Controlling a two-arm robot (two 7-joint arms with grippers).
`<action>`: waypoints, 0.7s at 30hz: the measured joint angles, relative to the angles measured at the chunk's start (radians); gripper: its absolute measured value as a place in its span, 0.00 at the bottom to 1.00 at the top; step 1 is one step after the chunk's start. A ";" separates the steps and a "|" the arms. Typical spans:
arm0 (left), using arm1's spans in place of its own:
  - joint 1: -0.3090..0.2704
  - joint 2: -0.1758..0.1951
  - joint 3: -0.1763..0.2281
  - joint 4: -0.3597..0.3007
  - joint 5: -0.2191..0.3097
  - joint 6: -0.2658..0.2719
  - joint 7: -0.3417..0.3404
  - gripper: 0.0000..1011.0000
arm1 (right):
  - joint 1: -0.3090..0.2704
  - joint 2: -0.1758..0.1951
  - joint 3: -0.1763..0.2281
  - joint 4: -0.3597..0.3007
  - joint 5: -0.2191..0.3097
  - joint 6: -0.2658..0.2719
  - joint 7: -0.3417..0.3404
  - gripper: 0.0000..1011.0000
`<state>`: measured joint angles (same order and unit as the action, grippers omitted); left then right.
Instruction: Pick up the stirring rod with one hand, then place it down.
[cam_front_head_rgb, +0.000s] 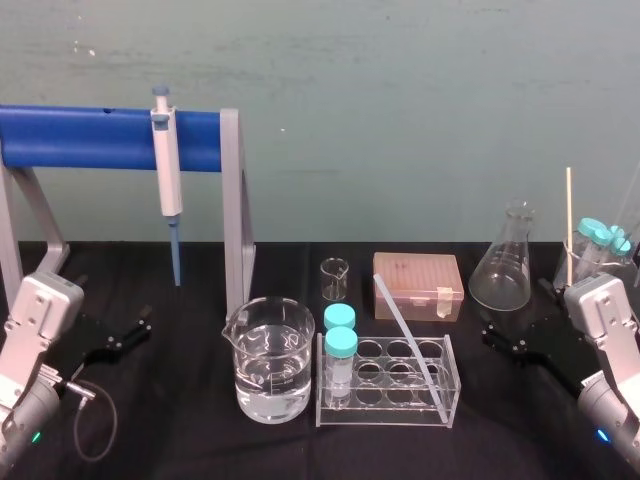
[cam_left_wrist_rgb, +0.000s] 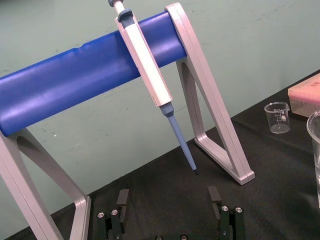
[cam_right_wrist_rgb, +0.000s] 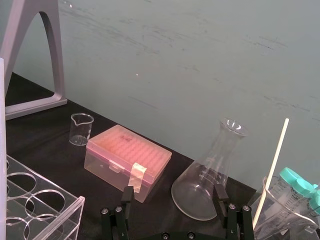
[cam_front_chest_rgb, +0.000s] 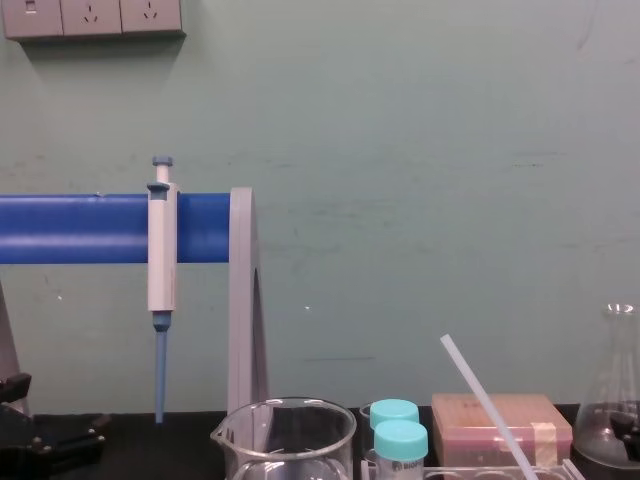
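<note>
At table centre, the stirring rod (cam_front_head_rgb: 408, 335) leans untouched across the clear tube rack (cam_front_head_rgb: 385, 408), its lower end down among the wells. Pick-up is judged not begun; lifting and setting down both remain. The left gripper (cam_front_head_rgb: 118, 336) sits low at the left and the right gripper (cam_front_head_rgb: 512, 340) sits beside the conical flask (cam_front_head_rgb: 500, 270), both spread wide and empty. The surface is black cloth (cam_front_head_rgb: 170, 400), backed by a green wall (cam_front_head_rgb: 400, 100).

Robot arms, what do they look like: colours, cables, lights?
The left gripper and right gripper are black and jointed, on light grey boxy wrist housings. A grey cable loops by the left arm, which has a green light; the right arm has a blue one.
</note>
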<state>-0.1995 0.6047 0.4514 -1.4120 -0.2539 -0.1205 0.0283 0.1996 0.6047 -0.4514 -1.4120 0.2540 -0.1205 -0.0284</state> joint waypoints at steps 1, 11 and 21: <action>0.000 0.000 0.000 0.000 0.000 0.000 0.000 0.99 | 0.000 0.000 0.000 0.000 0.000 0.000 0.000 0.99; 0.000 0.000 0.000 0.000 0.000 0.000 0.000 0.99 | 0.000 0.000 0.000 0.000 0.000 0.000 0.000 0.99; 0.000 0.000 0.000 0.000 0.000 0.000 0.000 0.99 | 0.000 0.000 0.000 0.000 0.000 0.000 0.000 0.99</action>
<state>-0.1995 0.6047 0.4514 -1.4120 -0.2539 -0.1205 0.0283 0.1995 0.6047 -0.4514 -1.4120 0.2539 -0.1205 -0.0283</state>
